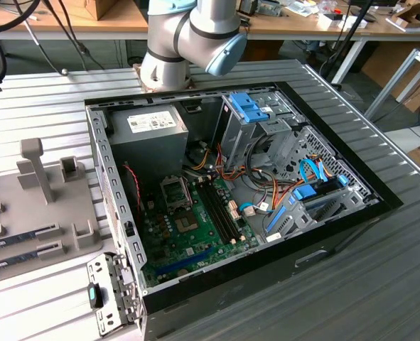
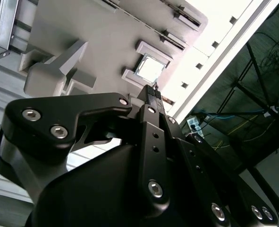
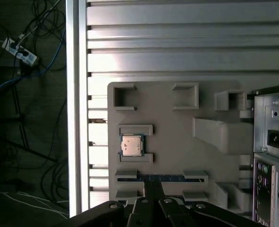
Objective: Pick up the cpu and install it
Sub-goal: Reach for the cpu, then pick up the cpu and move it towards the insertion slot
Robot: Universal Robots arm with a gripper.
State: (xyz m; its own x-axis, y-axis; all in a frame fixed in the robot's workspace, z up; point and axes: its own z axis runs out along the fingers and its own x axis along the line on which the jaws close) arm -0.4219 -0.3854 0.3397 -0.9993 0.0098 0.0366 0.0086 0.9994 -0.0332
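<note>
First wrist view, cpu (image 3: 131, 144) resting in grey tray (image 3: 177, 123), end effector (image 3: 153, 188) closed, empty, base cut off

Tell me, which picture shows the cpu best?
The first wrist view: the cpu lies whole, seen flat from above. The second wrist view shows it slanted and glary. The exterior view's left edge seems to crop it.

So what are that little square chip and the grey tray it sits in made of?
The chip looks metal-topped: a pale, slightly shiny cap over a thin greenish board edge. The tray looks like matte grey plastic, possibly printed: uniform colour, blocky pockets, no shine.
</note>
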